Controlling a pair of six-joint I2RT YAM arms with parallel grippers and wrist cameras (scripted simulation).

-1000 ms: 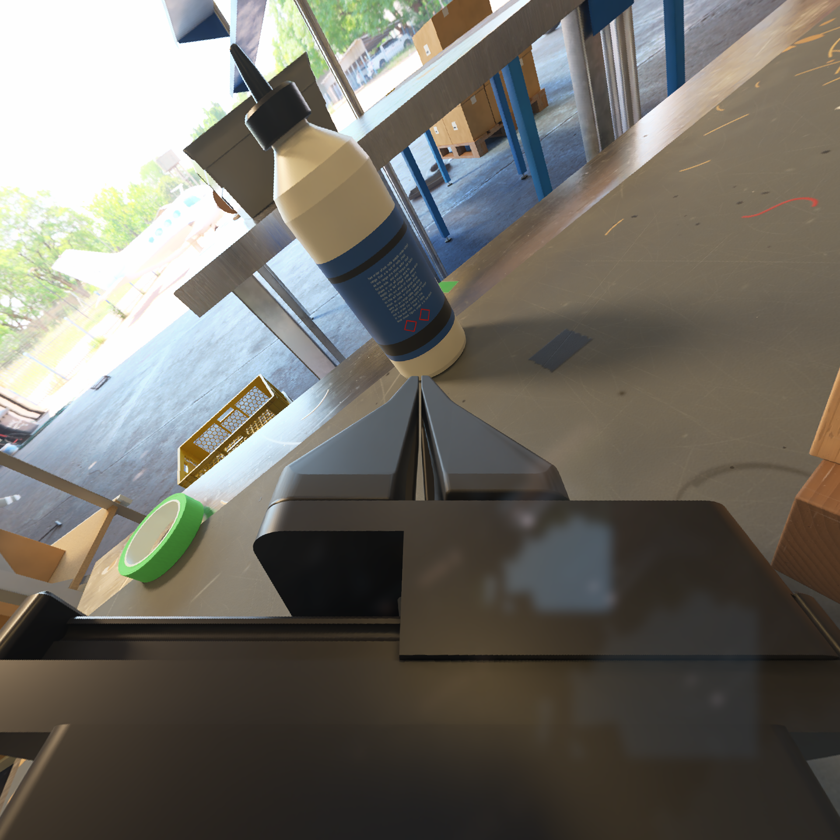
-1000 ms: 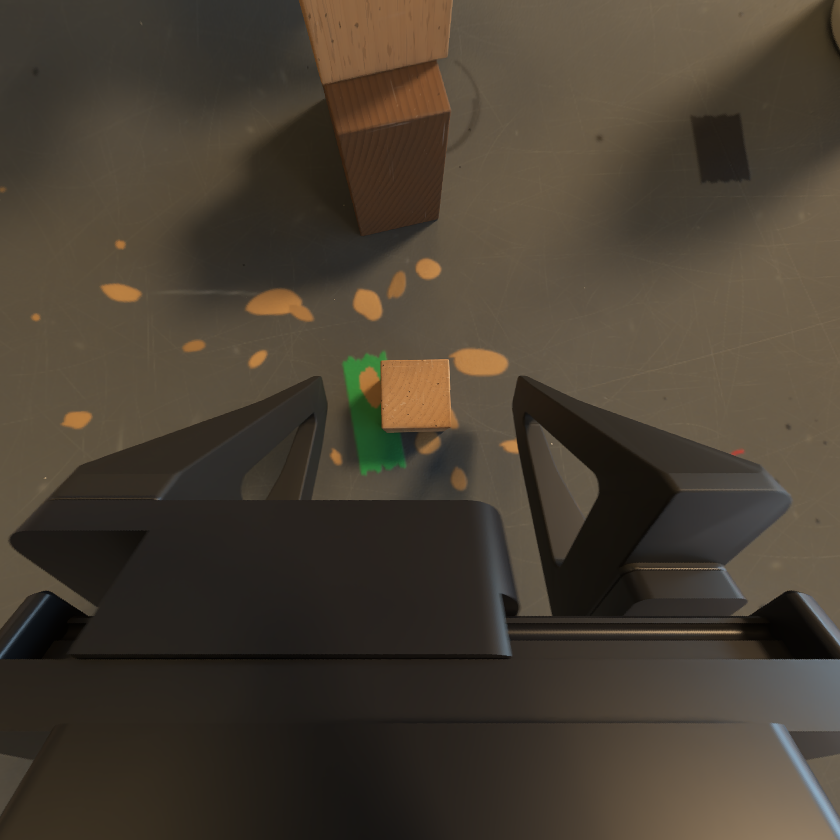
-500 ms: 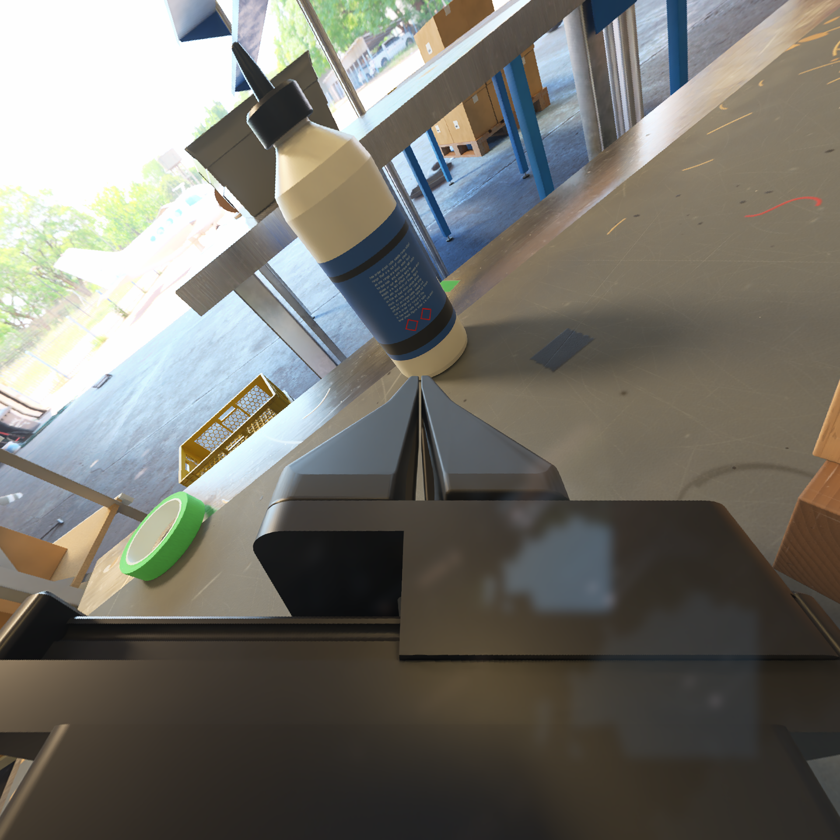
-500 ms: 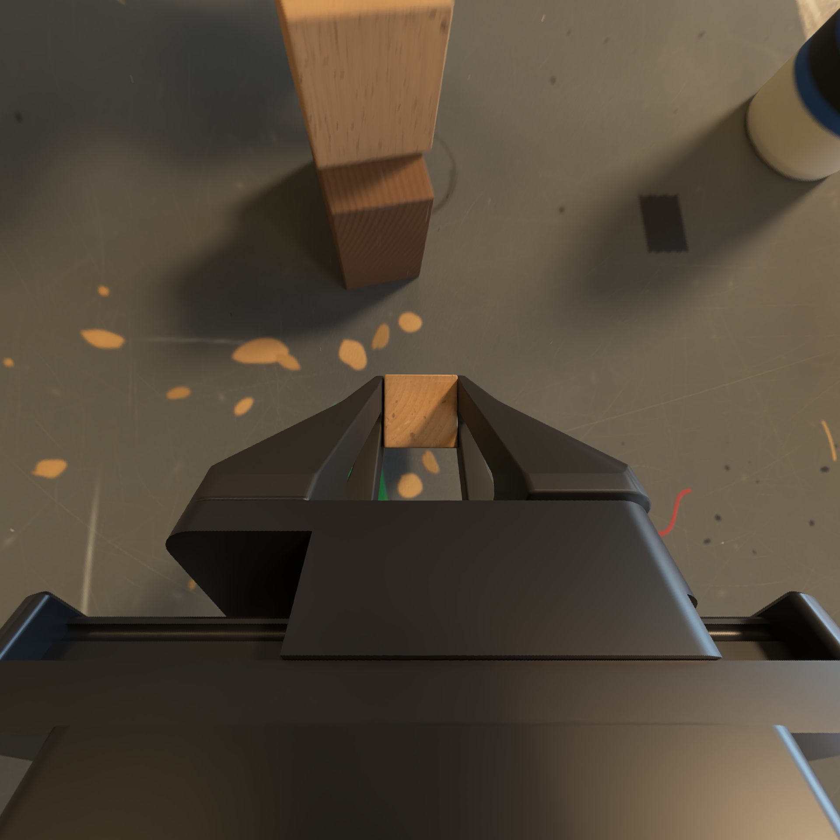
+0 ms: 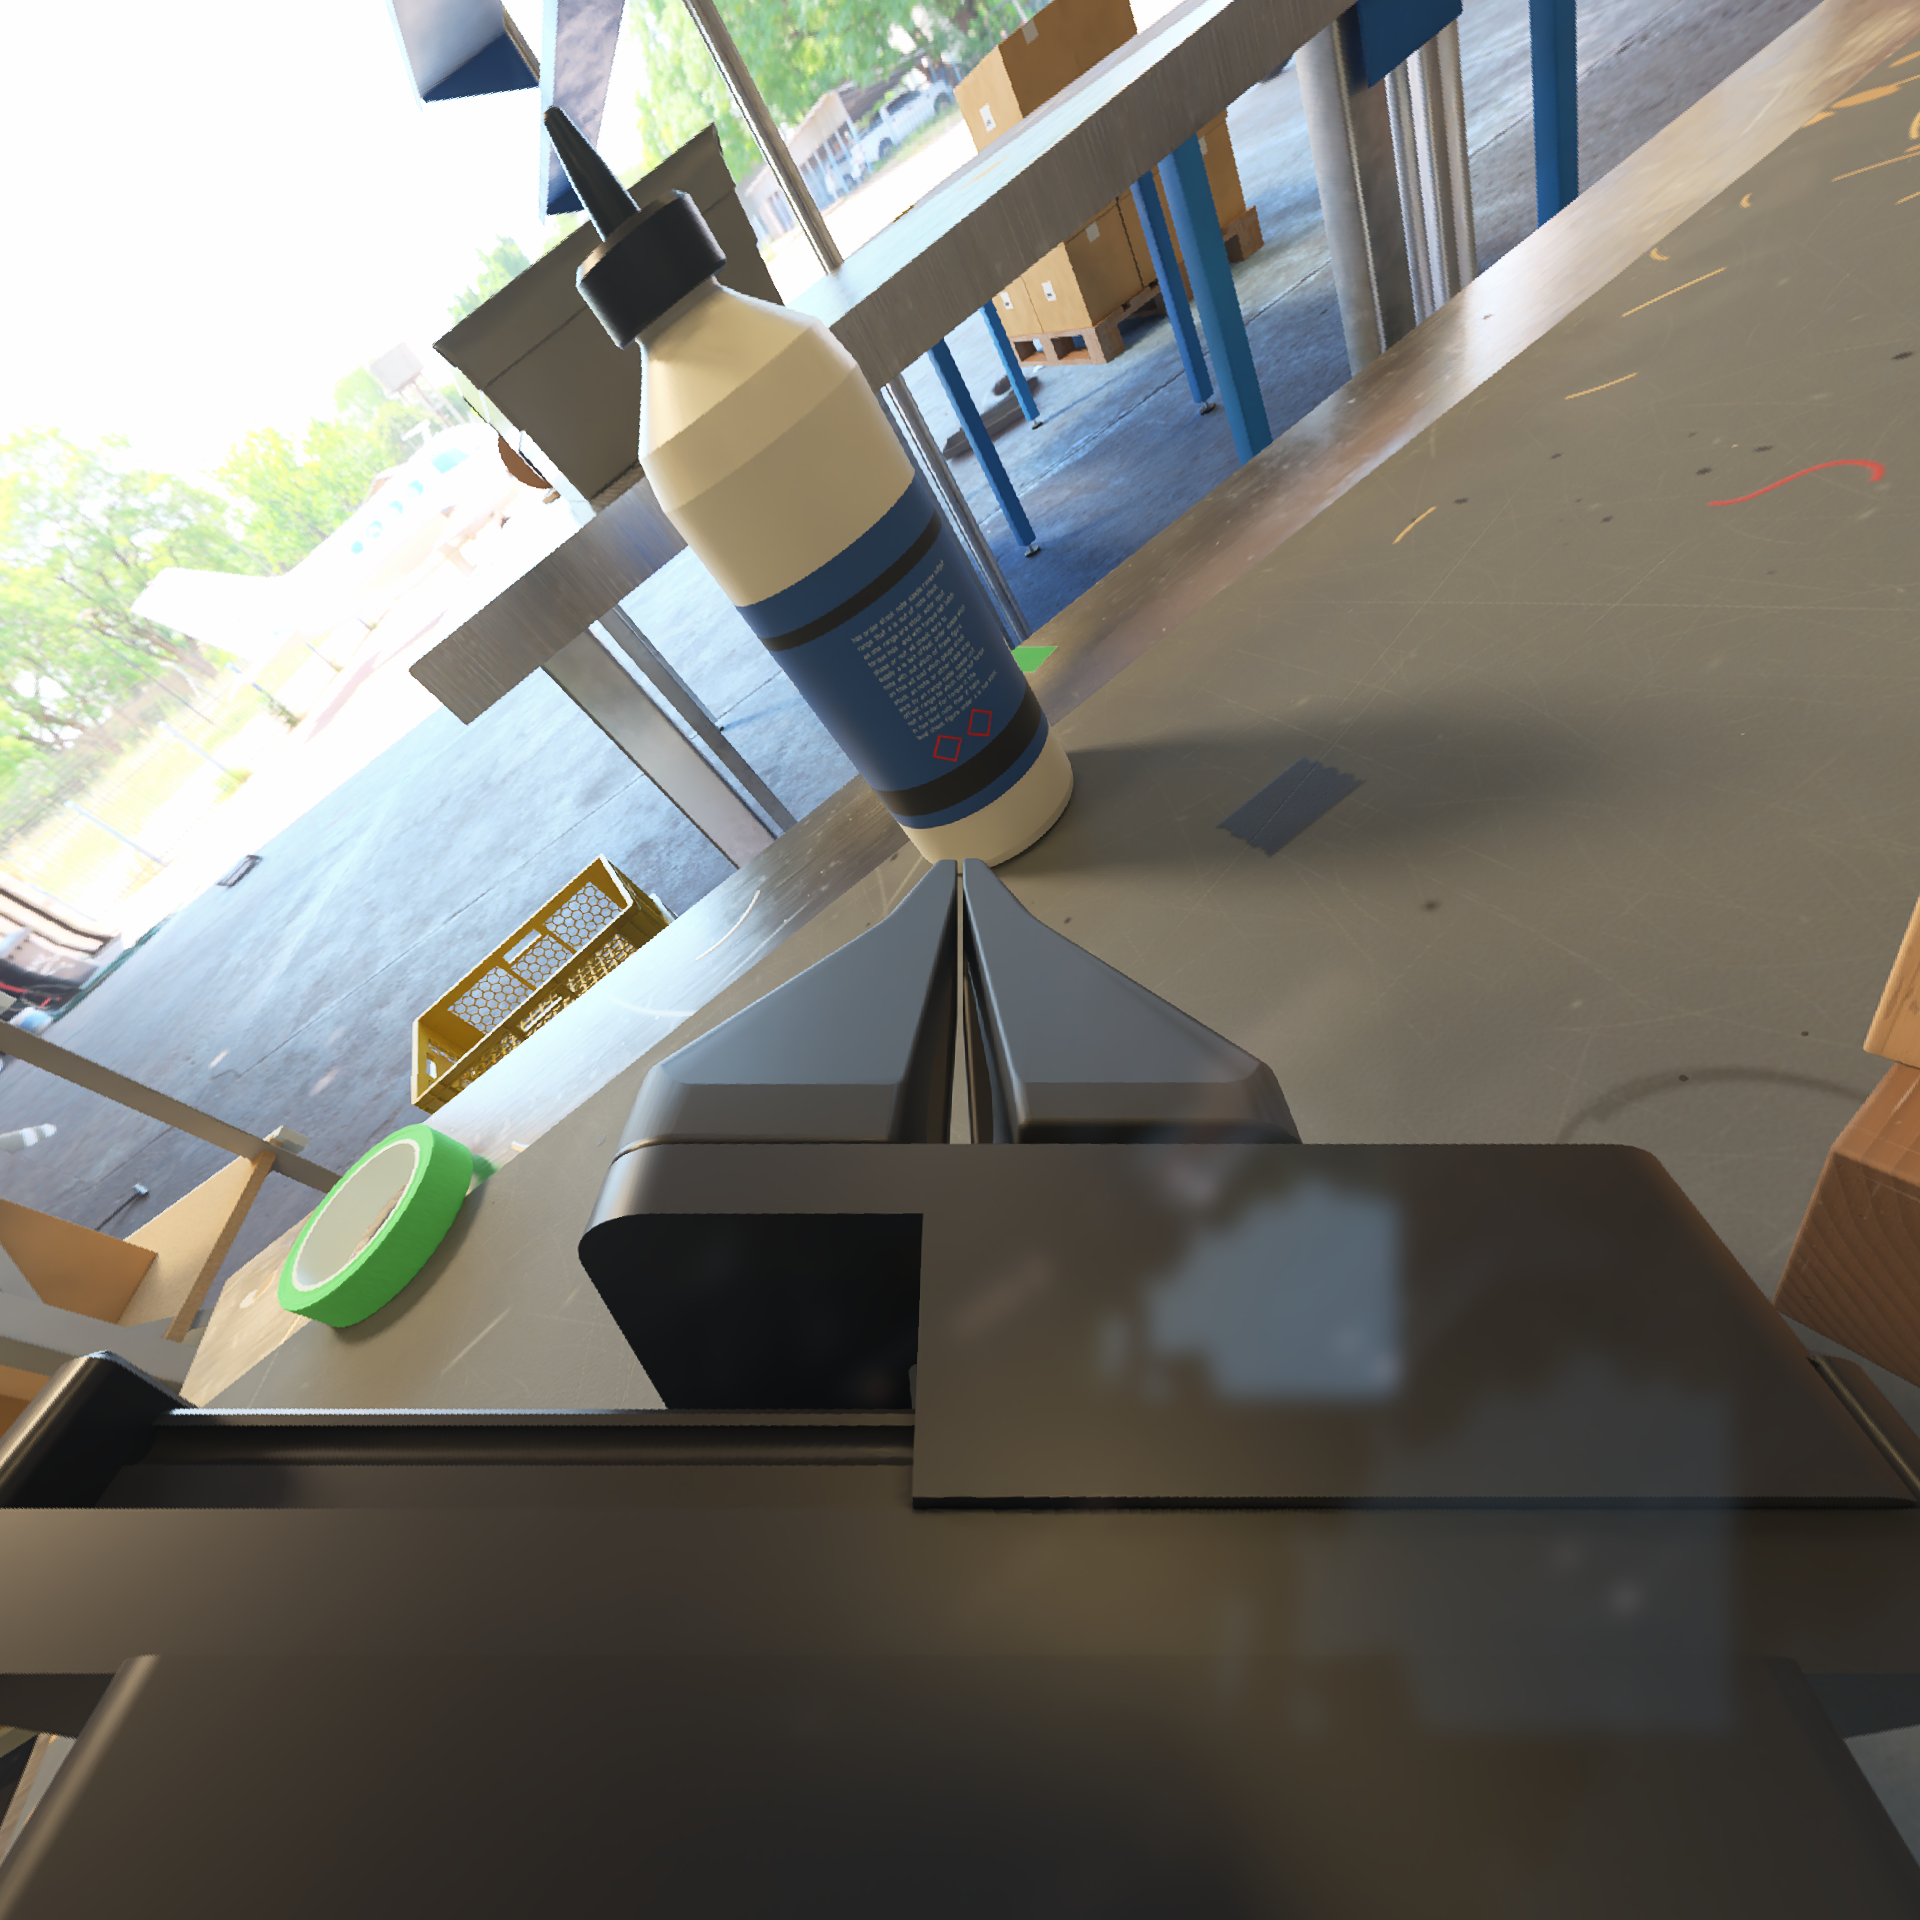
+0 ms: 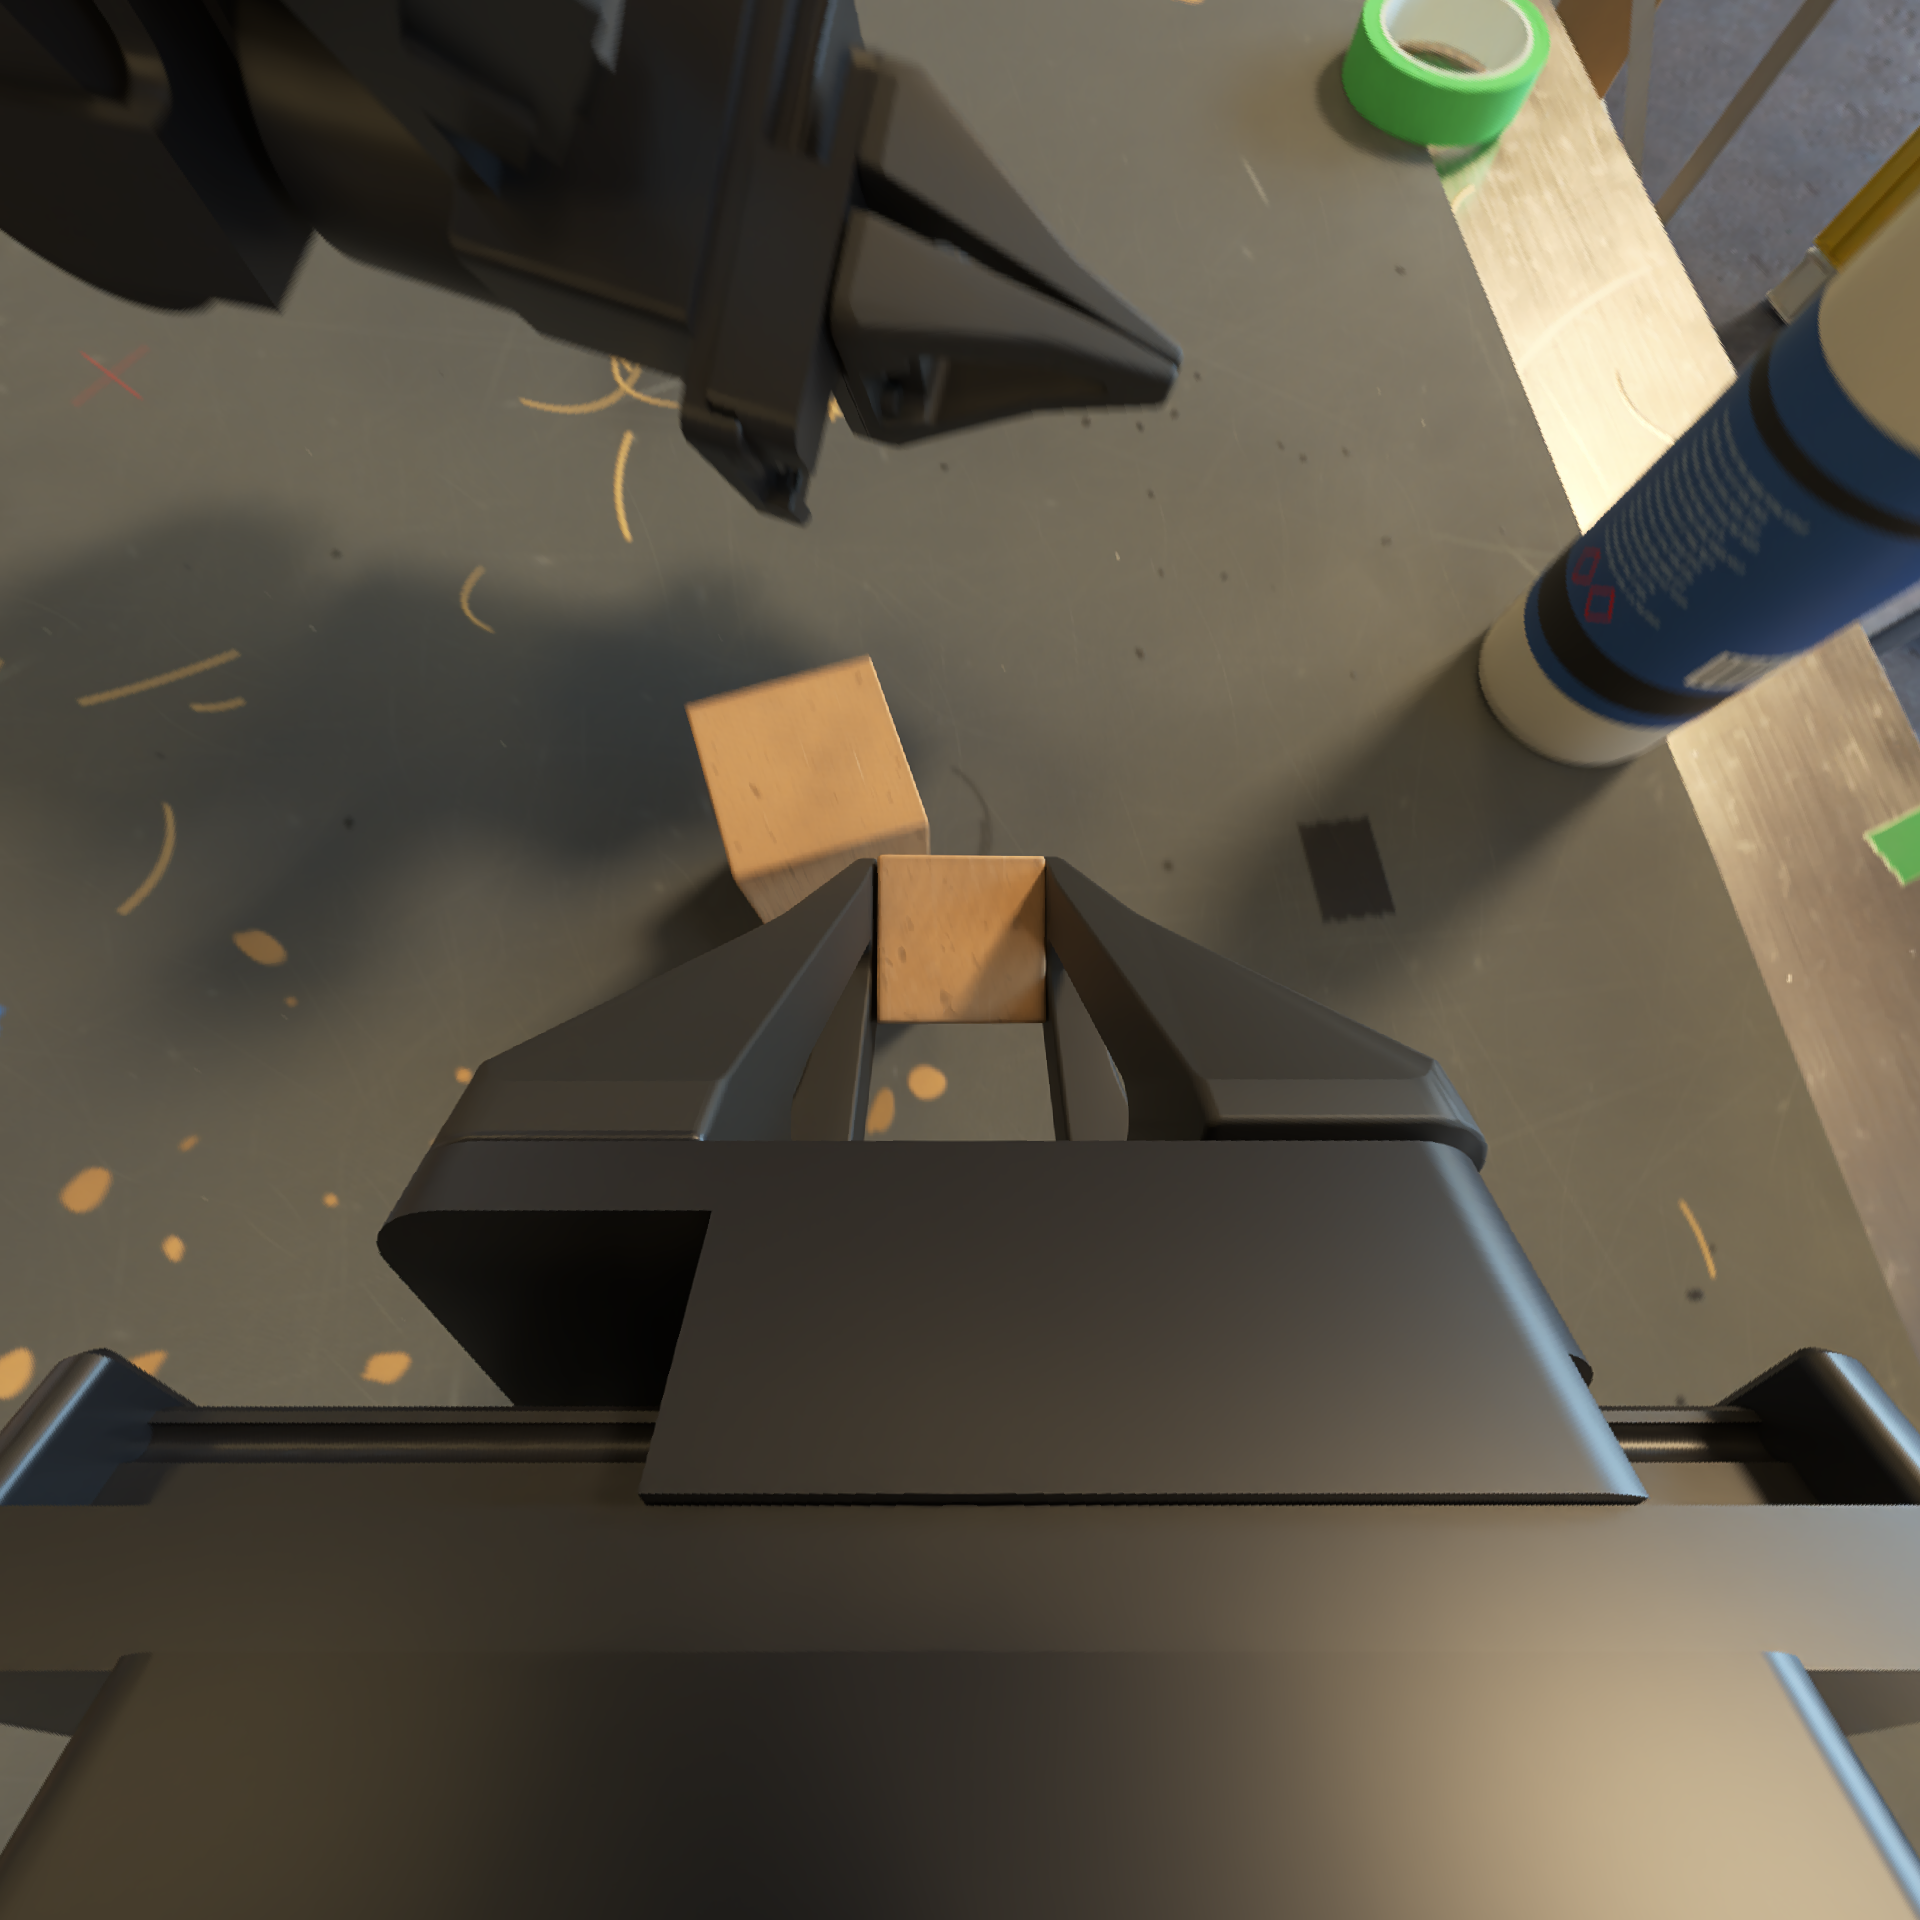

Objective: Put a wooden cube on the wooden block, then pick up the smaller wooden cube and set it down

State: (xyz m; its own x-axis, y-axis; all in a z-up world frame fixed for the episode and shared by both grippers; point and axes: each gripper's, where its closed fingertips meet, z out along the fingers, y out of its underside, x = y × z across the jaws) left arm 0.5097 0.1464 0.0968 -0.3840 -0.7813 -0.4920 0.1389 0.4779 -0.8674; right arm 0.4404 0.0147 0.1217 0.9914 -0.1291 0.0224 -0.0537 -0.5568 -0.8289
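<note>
Right gripper [image 6: 961,940]: you have it clamped on the smaller cube [image 6: 958,938], one finger flat against each side, the cube lifted clear of the table [image 6: 1195,644].
Smaller cube: it sits at the very fingertips, pale wood, its top face toward you.
Larger cube [image 6: 805,774]: just past the held cube toward 11 o'clock, partly hidden behind the left finger. In the right wrist view you cannot see what it rests on.
Block [image 5: 1860,1236]: at 3 o'clock in the left wrist view, cut by the frame edge, darker wood, with a paler piece of wood on top of it.
Left gripper [image 5: 959,873]: clenched on nothing, fingers pressed together, tips pointing at the base of the bottle [image 5: 831,561]. In the right wrist view you see it at 11 o'clock, hanging above the table.
Bottle: cream with a blue label and black nozzle, upright near the table's edge, at 2 o'clock in the right wrist view.
Tape roll [image 6: 1444,62]: green, near the table's edge, at 1 o'clock in the right wrist view.
Table: grey, scratched, dotted with orange flecks and a dark tape patch [image 6: 1345,868] at 3 o'clock of the held cube.
</note>
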